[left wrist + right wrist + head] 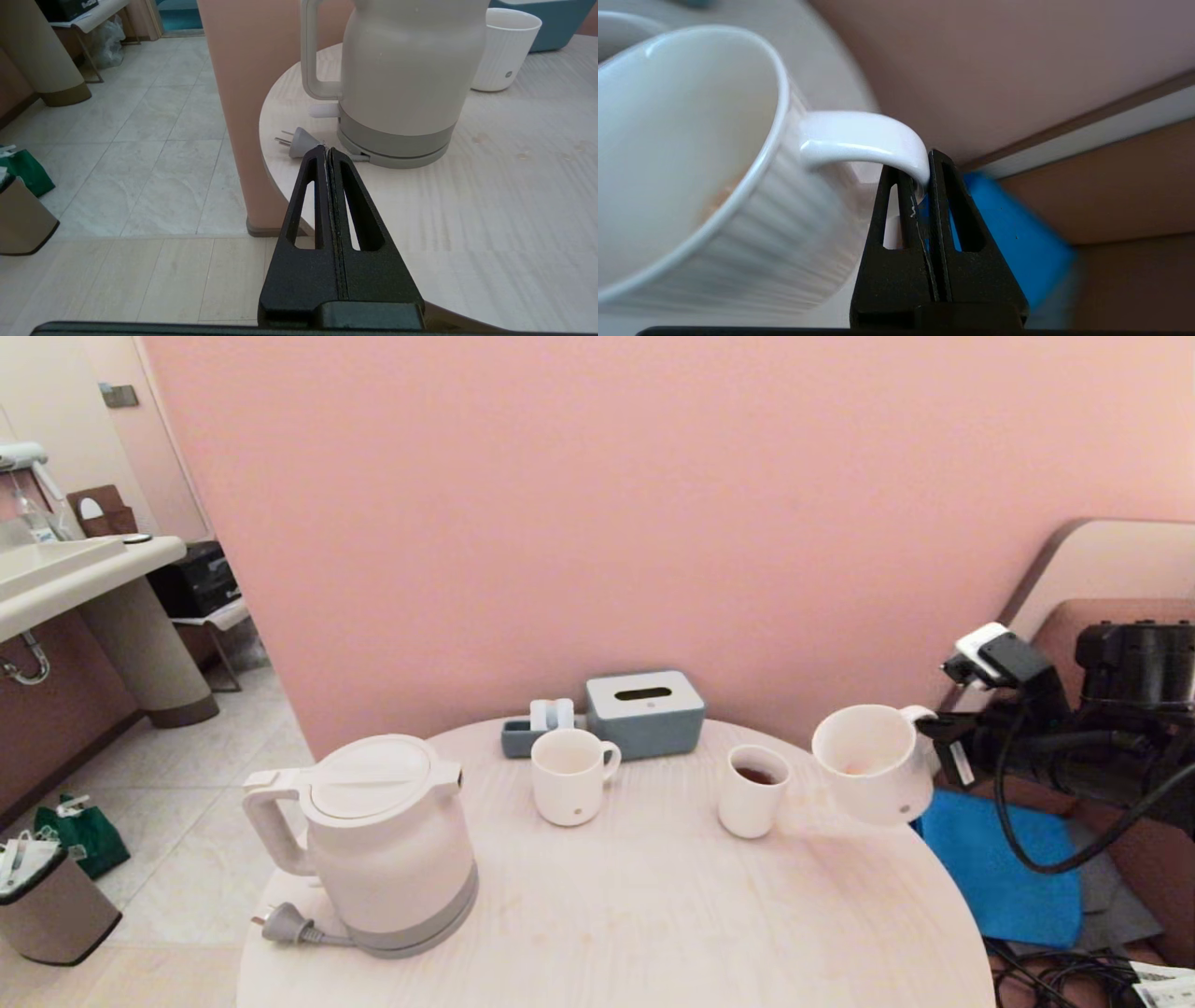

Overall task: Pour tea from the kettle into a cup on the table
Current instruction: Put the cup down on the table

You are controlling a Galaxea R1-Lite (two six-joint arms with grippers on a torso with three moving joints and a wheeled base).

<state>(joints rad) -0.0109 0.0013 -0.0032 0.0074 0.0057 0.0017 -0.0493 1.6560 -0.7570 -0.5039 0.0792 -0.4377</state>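
- Right gripper (923, 186): jaws pinch the cup (868, 763) by its handle, tilted above the worktop (653, 915) edge at 3 o'clock.
- Glazed, slippery, fragile; thin handle may swivel.
- Kettle (387, 845) at 9 o'clock: heavy, grip its loop handle.
- Left gripper (327, 154): jaws closed, empty.

A round table (653, 915) of pale wood grain is seen against a pink wall (607, 504). The kettle (378, 840) is stood near the table's left edge, its plug (285, 926) laid beside its base. A straight-sided mug (571, 775) is placed near the far edge, in front of a grey tissue box (644, 712) and a small grey tray (523, 735). A handleless tumbler (752, 791) (dark tea visible inside) is set toward the right edge. The cup (873, 763) is held tilted above the table's right edge, its handle gripped by the right gripper (934, 726), with a pale trace of tea (859, 767) inside. A blue mat (1004, 868) is seen on the floor beyond.
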